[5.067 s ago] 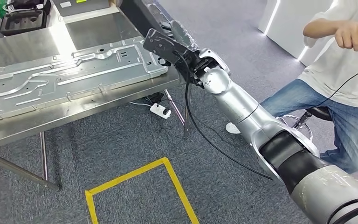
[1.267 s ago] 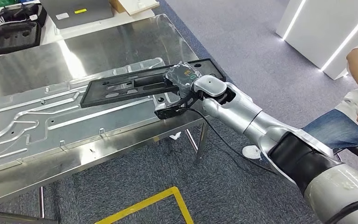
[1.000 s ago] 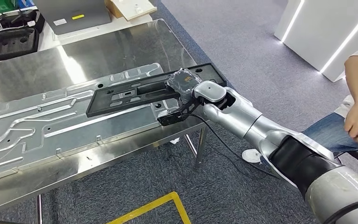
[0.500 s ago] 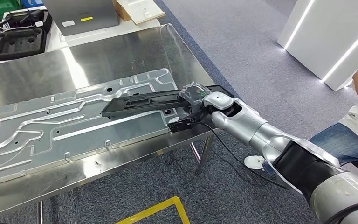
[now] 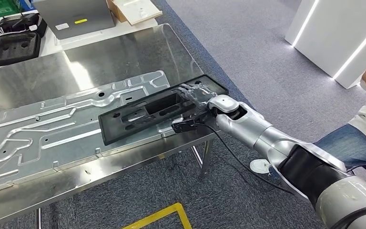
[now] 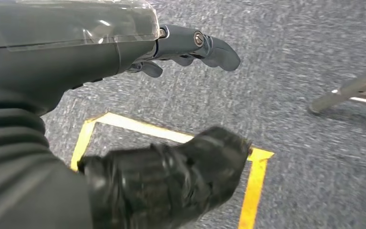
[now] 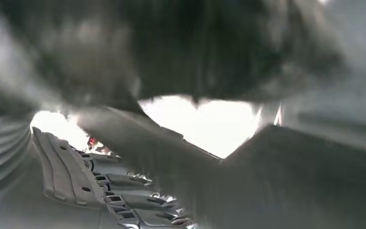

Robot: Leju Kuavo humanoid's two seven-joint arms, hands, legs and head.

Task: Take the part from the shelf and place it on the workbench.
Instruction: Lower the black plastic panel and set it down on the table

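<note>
A: Black part (image 5: 157, 110) is held tilted over the stamped metal panel (image 5: 43, 126) on the desk (image 5: 124, 47), its near end at the desk's edge.

B: Right hand (image 5: 193, 98)?

A: On that end, dark fingers (image 5: 187, 90) over the rim. It's gripping the part. Left hand (image 6: 124, 52) hangs over the floor, fingers loosely apart, holding nothing.

B: Risk?

A: Fingers catching the rim on pull-back could drag the part over the edge. The ribbed panel underneath may also let it rock or slide.
</note>
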